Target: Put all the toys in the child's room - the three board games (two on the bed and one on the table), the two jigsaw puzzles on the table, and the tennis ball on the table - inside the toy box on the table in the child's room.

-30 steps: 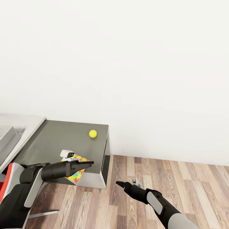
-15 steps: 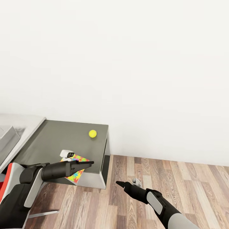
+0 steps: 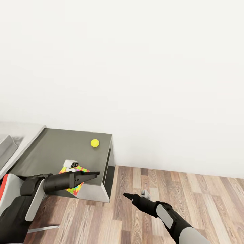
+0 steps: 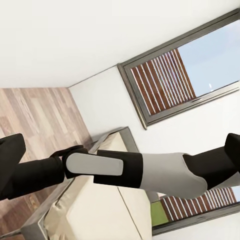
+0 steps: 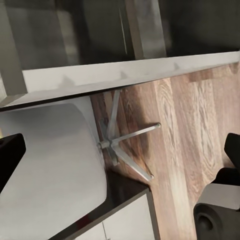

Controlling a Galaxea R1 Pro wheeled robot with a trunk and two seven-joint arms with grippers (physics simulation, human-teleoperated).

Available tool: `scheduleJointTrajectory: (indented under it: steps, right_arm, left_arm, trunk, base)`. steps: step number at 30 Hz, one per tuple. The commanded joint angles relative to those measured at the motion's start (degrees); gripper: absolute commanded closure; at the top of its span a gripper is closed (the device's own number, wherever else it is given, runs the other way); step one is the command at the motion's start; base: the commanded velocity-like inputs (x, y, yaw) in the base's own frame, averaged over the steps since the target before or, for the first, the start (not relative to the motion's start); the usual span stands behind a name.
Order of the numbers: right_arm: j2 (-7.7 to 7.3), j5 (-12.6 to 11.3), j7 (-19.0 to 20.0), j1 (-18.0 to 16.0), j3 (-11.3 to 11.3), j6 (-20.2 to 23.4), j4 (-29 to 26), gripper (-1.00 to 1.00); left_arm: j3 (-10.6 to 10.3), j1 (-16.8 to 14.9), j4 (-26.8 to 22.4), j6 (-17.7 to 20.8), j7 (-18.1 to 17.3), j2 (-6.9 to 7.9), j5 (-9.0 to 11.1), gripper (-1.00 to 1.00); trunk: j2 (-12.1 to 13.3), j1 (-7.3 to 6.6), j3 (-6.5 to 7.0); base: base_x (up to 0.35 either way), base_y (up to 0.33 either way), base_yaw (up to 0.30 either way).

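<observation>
You are holding both arms clear above the floor, left claw (image 3: 96, 174) wide open, right claw (image 3: 126, 195) unclear. The tennis ball (image 3: 95, 142) is sitting near the table's (image 3: 51, 149) far corner, a jigsaw puzzle (image 3: 75, 185) overhanging its front edge.

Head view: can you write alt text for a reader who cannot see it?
A tennis ball and a jigsaw puzzle lie on the table against a white wall. Left gripper hovers over the puzzle; right gripper hangs over wood floor.
</observation>
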Motion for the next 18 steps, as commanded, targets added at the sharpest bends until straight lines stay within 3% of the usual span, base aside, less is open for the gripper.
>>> scheduleJointTrajectory:
  steps: [1, 18]
  right_arm:
    - [-0.02, -0.39, -0.01, -0.03, 0.15, 0.23, 0.01, -1.00]
    - [0.01, -0.39, 0.51, 0.21, 0.15, 0.22, -0.02, -1.00]
  left_arm:
    - [0.00, -0.03, -0.01, 0.52, -0.05, 0.01, 0.15, -1.00]
    - [0.01, -0.03, -0.04, 0.53, -0.06, 0.25, 0.16, -1.00]
  trunk:
    - [-0.09, 0.03, 0.00]
    - [-0.09, 0.03, 1.60]
  base:
    - [0.000, -0.006, 0.000]
    - [0.000, 0.012, 0.000]
